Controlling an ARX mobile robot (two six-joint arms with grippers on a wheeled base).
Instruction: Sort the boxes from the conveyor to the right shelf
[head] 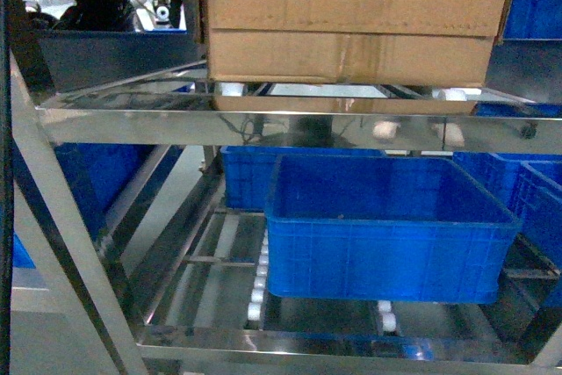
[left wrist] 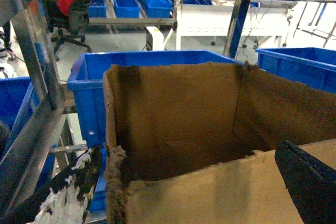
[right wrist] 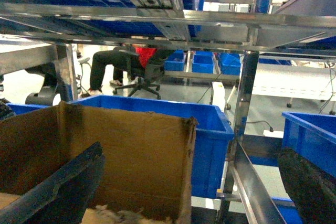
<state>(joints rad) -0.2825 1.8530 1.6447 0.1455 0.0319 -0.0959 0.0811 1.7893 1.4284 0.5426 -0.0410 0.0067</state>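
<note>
Cardboard box (head: 351, 19) at 12 o'clock, resting at shelf (head: 255, 120) front rail. Both grippers (left wrist: 178, 182) (right wrist: 194, 182) spread wide, straddling box walls; firm contact indeterminable. Risk of tipping off rail if released short of rollers (head: 259, 283).

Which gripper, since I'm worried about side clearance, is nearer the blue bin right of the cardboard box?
Right. The right gripper straddles the box at its right wall, the blue bin just beyond it; the left gripper sits at the box's left corner.

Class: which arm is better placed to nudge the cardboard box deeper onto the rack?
Probably left: the left gripper brackets the box squarely; the right gripper hangs past its corner.
</note>
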